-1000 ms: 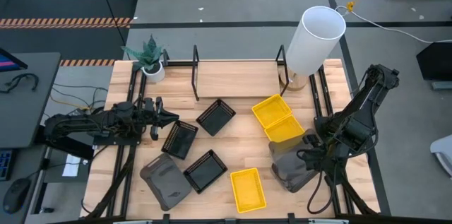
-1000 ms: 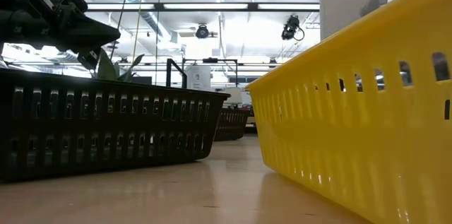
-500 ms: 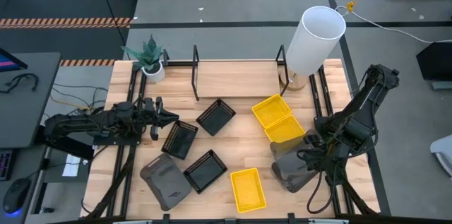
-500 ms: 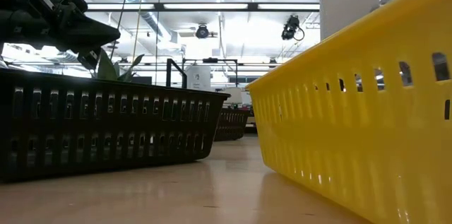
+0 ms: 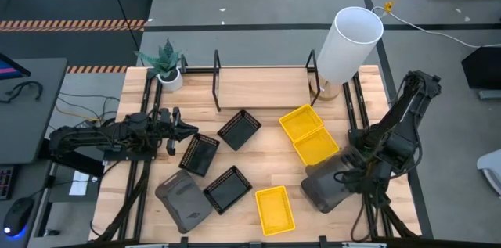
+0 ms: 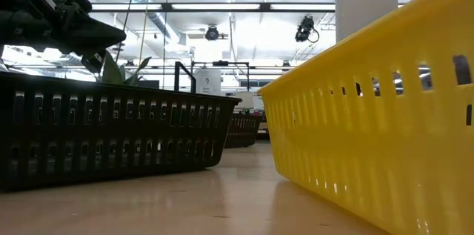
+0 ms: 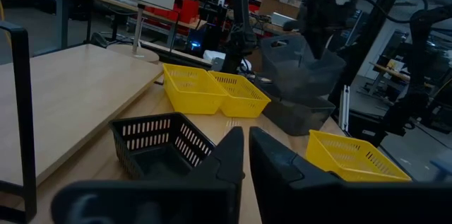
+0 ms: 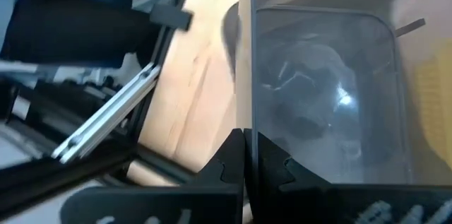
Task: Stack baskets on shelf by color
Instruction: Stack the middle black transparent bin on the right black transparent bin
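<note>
My right gripper is shut on a dark grey basket, held up at the table's right side over a second grey basket. Two yellow baskets lie side by side just beyond it, and a third sits near the front edge. Three black baskets and another grey one lie at centre left. The shelf runs along the far edge. My left gripper hovers level at the left, shut on nothing. My right gripper pinches the grey basket's thin side wall at its rim, one finger inside the basket and one outside. The fingers slant down from above. The basket hangs tilted below them, lifted clear of the grey basket beneath.
A tall white cylinder stands at the shelf's right end and a small potted plant at its left end. Black bracket uprights rise from the shelf. Bare tabletop lies between the black and yellow baskets.
My right gripper has turned a little and shifted slightly toward the table's near edge with the grey basket. The basket has swung off the corner of the nearer yellow basket, which now shows fully.
</note>
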Available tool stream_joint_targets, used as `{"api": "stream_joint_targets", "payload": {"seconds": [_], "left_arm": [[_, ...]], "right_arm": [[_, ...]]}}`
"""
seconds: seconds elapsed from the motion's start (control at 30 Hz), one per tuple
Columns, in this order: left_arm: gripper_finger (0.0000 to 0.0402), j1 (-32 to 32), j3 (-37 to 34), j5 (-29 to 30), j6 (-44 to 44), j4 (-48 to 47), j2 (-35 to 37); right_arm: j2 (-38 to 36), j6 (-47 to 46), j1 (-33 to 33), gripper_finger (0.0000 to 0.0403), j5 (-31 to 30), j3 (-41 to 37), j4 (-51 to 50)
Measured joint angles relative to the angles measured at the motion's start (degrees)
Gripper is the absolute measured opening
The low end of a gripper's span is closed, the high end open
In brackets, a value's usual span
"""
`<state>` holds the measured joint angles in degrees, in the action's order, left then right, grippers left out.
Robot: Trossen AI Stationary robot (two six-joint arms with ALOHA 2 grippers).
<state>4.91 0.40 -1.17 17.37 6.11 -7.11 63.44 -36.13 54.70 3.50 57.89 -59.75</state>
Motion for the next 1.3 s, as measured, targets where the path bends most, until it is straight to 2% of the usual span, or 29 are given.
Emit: {"api": "stream_joint_targets", "payload": {"seconds": [0.13,0.23,0.5,0.77,1.3], "left_arm": [[0.0038,0.0,0.0,0.0,0.0,0.0,0.0],[0.0038,0.0,0.0,0.0,0.0,0.0,0.0],[0.003,0.0,0.0,0.0,0.0,0.0,0.0],[0.0038,0.0,0.0,0.0,0.0,0.0,0.0],[0.0034,0.0,0.0,0.0,0.0,0.0,0.0]], "right_arm": [[0.0,1.7,1.9,0.0009,0.5,0.0,0.1],[0.0,2.4,3.0,0.0009,-2.1,-0.4,1.4],[0.0,4.4,3.3,0.0009,-4.5,-6.1,6.0],[0.0,6.3,3.3,0.0009,-5.1,-9.5,11.8],[0.0,6.1,3.3,0.0009,-5.5,-10.1,13.1]]}}
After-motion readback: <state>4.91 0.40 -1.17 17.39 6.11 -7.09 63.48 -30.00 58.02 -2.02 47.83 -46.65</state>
